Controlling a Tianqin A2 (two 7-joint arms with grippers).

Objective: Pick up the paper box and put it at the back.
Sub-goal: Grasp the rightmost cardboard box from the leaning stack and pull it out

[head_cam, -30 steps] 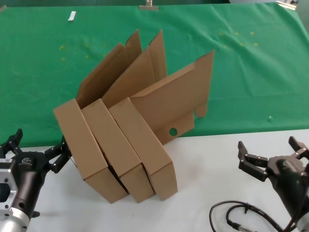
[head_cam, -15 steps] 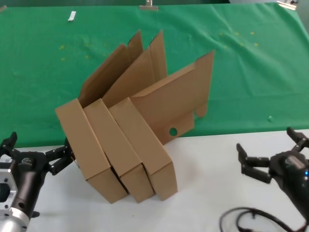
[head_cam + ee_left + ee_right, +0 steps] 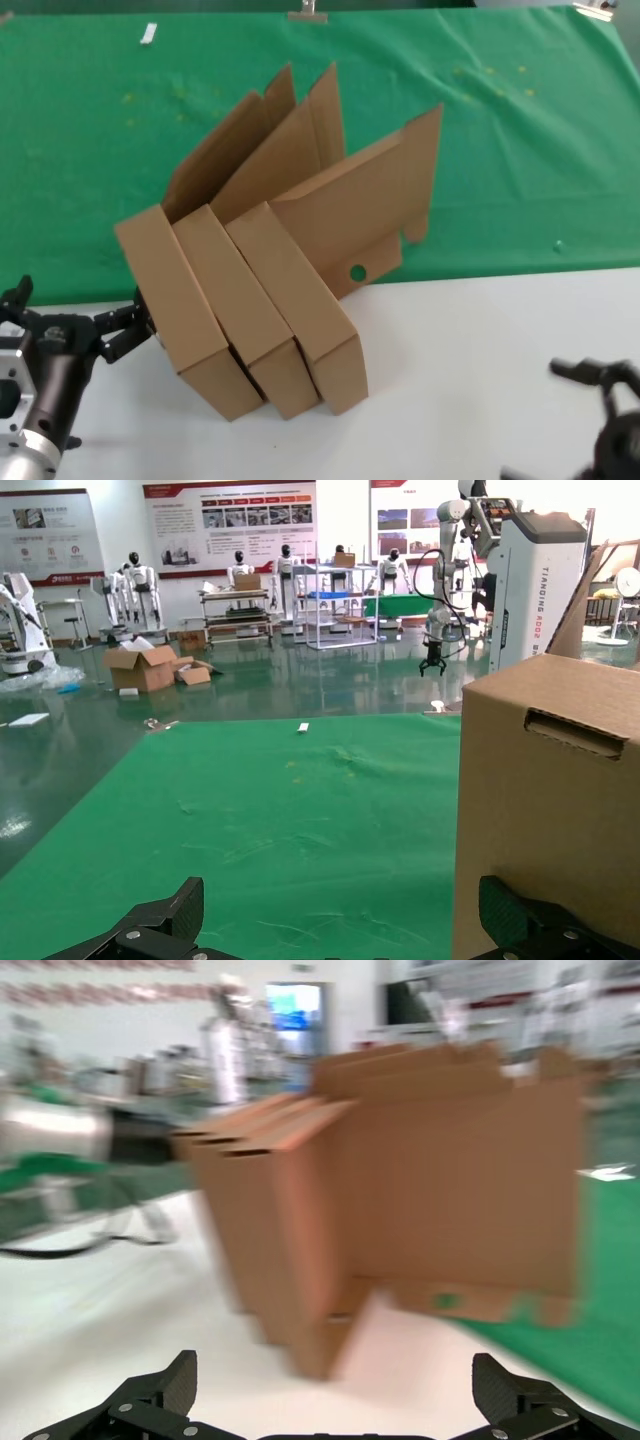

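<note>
3 cardboard boxes stand leaning together, straddling the near edge of the green cloth [image 3: 90, 180] and the white tabletop [image 3: 450, 340]. The left gripper [image 3: 70, 320], jaws apart, sits just left of the leftmost paper box [image 3: 180, 305]. The right gripper [image 3: 335, 1400], jaws apart, is near-right, well apart from the boxes. Best to close squarely on 1 box's edge, lifting clear of its neighbours.

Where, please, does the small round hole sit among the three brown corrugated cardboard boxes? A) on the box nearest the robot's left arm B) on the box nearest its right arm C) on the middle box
B: the small round hole is in the flap of the cardboard box nearest the right arm.
</note>
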